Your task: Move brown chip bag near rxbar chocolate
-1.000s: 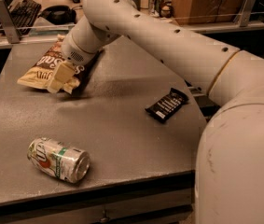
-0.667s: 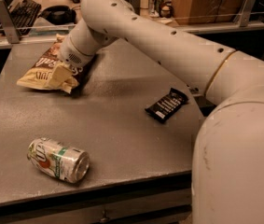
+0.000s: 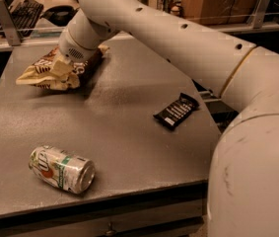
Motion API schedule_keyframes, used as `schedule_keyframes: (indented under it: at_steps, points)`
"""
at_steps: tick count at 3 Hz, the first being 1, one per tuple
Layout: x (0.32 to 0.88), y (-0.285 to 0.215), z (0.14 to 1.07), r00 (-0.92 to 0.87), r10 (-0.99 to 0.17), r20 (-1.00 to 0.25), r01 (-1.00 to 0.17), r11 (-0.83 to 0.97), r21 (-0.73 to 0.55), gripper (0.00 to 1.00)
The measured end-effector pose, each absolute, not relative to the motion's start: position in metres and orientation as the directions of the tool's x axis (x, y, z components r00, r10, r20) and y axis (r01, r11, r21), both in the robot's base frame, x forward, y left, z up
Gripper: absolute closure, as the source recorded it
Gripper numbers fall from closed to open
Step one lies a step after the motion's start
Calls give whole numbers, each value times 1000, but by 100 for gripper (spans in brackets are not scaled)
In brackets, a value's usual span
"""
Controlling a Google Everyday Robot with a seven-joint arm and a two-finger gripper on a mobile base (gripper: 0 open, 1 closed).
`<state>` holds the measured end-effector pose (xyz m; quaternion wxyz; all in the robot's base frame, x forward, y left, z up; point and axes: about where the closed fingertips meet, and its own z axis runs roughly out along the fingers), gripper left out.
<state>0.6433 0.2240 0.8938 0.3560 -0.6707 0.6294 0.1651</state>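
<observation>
The brown chip bag (image 3: 39,74) lies crumpled at the far left of the grey table (image 3: 129,132), dark brown in the middle with tan-yellow ends. My gripper (image 3: 62,69) is down on the bag's right part, at the end of the arm that reaches in from the right; the wrist hides part of the bag. The rxbar chocolate (image 3: 176,110), a small flat black wrapper with white text, lies to the right of the table's middle, well apart from the bag.
A silver-green soda can (image 3: 61,169) lies on its side near the front left edge. My arm (image 3: 188,43) spans the back right of the table. A keyboard (image 3: 23,15) and a rail stand behind the table.
My gripper has shifted a little left onto the chip bag. The bag has moved back a little; the bar and the can stay where they were.
</observation>
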Motion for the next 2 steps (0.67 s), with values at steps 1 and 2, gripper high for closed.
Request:
schedule_keyframes:
  at_steps: [1,2]
  points:
    - [644,225,919,222,-732,-644,-940,15,-342,100]
    - [647,220,926,258,-753,-605,-926,-15,-377,100]
